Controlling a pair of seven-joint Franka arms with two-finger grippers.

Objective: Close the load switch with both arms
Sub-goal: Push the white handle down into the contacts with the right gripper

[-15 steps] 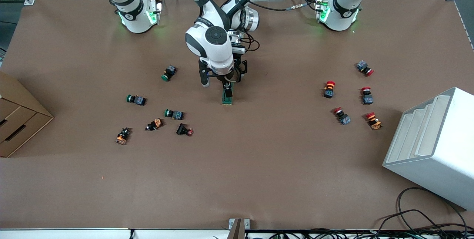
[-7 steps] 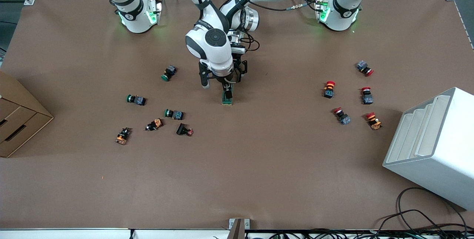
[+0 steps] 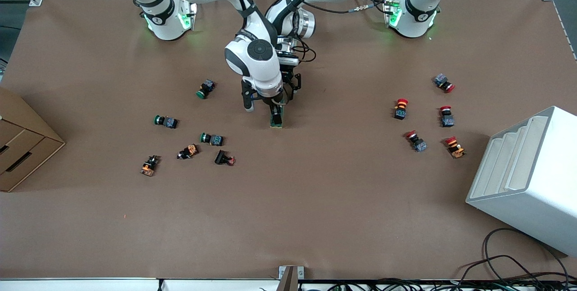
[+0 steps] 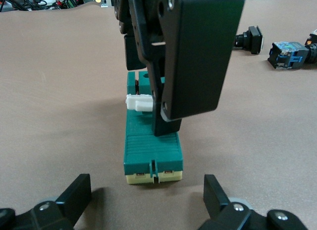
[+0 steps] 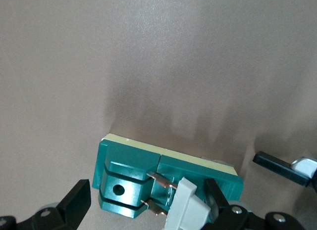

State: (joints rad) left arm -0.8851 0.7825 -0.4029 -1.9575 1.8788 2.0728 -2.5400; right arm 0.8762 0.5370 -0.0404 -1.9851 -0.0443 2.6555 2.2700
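The load switch [image 3: 276, 119] lies flat on the brown table near its middle, nearer the front camera than the two arms' bases, with its long axis running toward that camera. It is a narrow dark-green block with a cream strip [image 4: 153, 177] along its base at one end. A small white lever [image 4: 138, 102] juts from its side partway along the body — seen from the right wrist it shows as a white tab [image 5: 190, 209] hinged on two copper-coloured blades [image 5: 161, 179], tilted up away from the body. The end near the lever has a round hole [image 5: 118, 189] in the green housing.
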